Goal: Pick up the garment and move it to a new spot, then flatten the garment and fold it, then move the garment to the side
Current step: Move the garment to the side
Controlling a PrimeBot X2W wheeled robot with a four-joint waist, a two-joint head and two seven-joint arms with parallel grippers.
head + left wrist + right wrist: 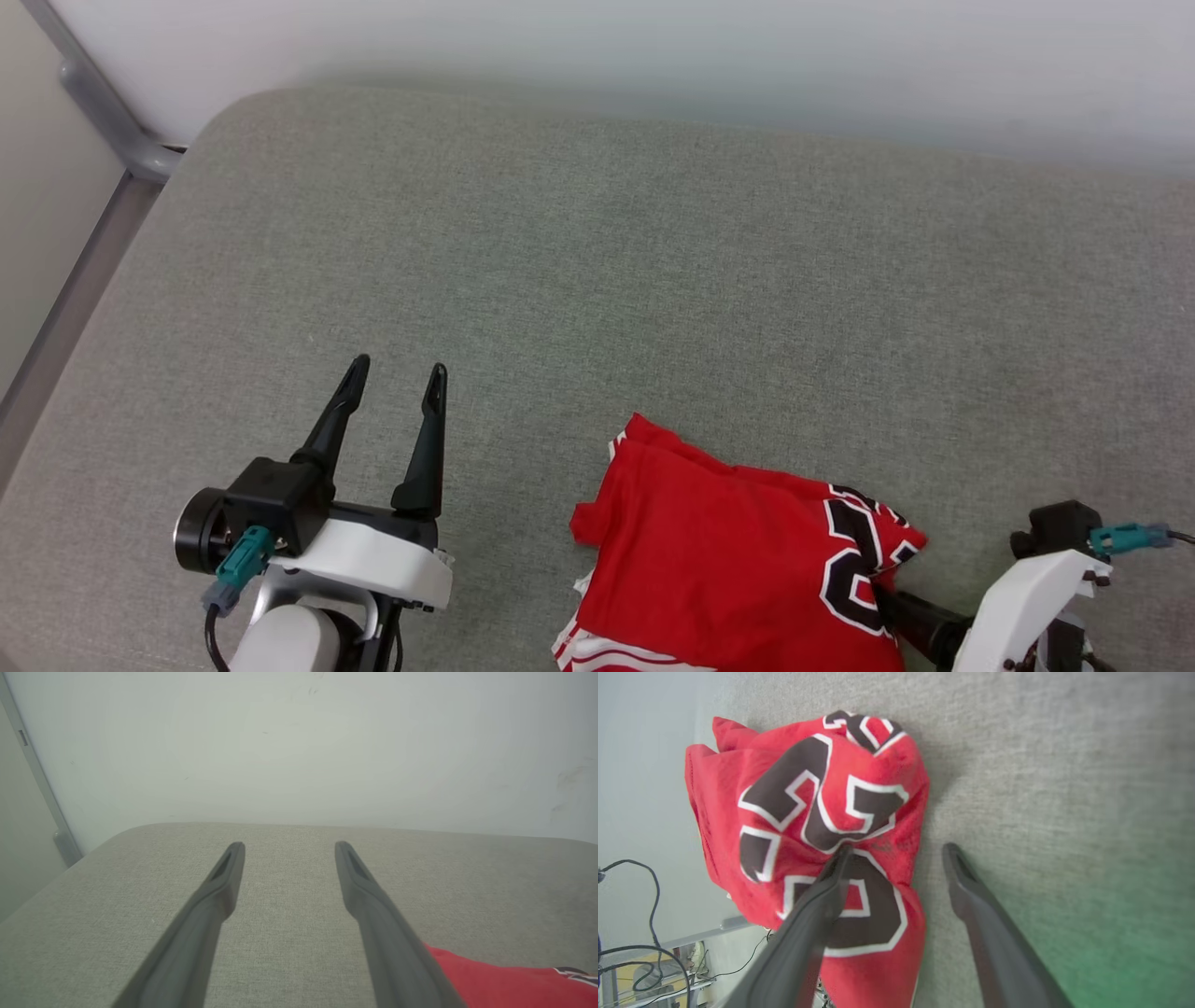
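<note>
Grey fabric table (597,280) | garment (719,551) bunched near, right | right hand (896,850) spread astride its edge, gripping nothing | left hand (399,370) spread, empty | advice: pinch several layers deep before lifting

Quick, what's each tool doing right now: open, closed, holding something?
Left tool: open, empty.
Right tool: open at the edge of the garment, gripping nothing.

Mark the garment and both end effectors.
garment (709,551), head view, plain red middle.
left end effector (289,847), left wrist view, midway between fingertips.
right end effector (897,850), right wrist view, midway between fingertips.
</note>
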